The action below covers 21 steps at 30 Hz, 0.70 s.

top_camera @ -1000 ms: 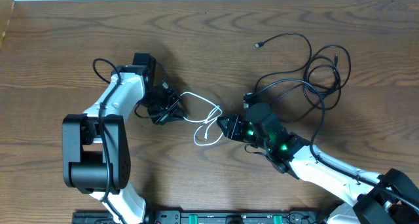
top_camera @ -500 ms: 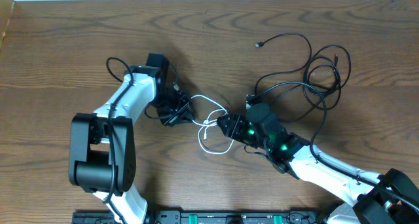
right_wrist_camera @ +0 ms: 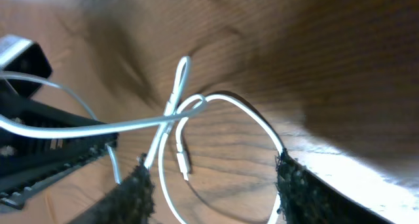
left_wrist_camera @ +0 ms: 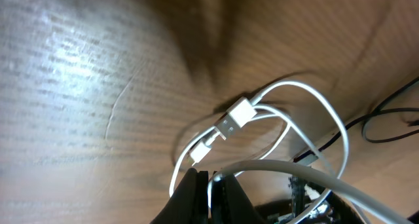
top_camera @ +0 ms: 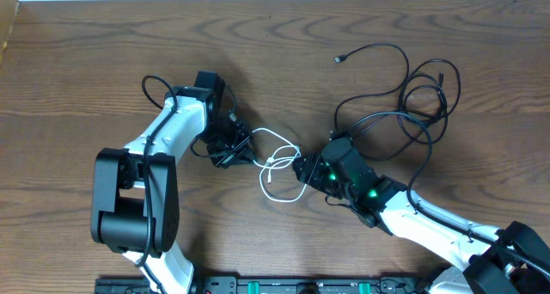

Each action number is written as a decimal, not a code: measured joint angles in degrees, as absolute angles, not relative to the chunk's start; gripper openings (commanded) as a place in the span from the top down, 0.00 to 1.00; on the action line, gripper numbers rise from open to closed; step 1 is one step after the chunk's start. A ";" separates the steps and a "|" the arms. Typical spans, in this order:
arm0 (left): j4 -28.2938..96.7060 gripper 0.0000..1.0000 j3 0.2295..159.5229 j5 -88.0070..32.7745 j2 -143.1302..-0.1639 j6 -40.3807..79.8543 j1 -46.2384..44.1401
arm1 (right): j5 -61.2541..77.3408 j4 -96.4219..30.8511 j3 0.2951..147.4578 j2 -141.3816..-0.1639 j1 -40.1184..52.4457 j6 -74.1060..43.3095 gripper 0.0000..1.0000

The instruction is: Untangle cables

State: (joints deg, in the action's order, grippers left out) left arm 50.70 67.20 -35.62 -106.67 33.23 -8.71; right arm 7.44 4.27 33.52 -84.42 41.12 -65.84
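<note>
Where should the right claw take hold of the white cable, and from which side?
Grip the white cable at its slack loop by the plugs, from above: it lies flat, clear of the black cables, and the left claw pinches the far stretch.

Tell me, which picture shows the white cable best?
The left wrist view: the thin white cable is big and sharp there, plugs included. The overhead view shows its whole looped shape, but tiny. The right wrist view shows part of it, as blurry crossing loops.
</note>
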 measured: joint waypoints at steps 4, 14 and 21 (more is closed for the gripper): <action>53.12 0.92 67.18 -35.64 -106.67 33.19 -8.71 | 7.99 2.85 33.52 -84.44 41.01 -65.87 0.22; 59.22 0.92 67.18 -35.64 -106.67 33.21 -8.71 | 13.74 -4.32 33.56 -84.49 38.85 -68.73 0.01; 59.46 0.92 67.18 -35.64 -106.67 33.19 -9.58 | 13.93 -2.68 33.76 -85.65 38.85 -69.76 0.01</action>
State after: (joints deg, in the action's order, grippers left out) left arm 59.46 67.18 -35.64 -106.67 33.19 -9.58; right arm 13.93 -2.68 33.76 -85.65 38.85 -69.76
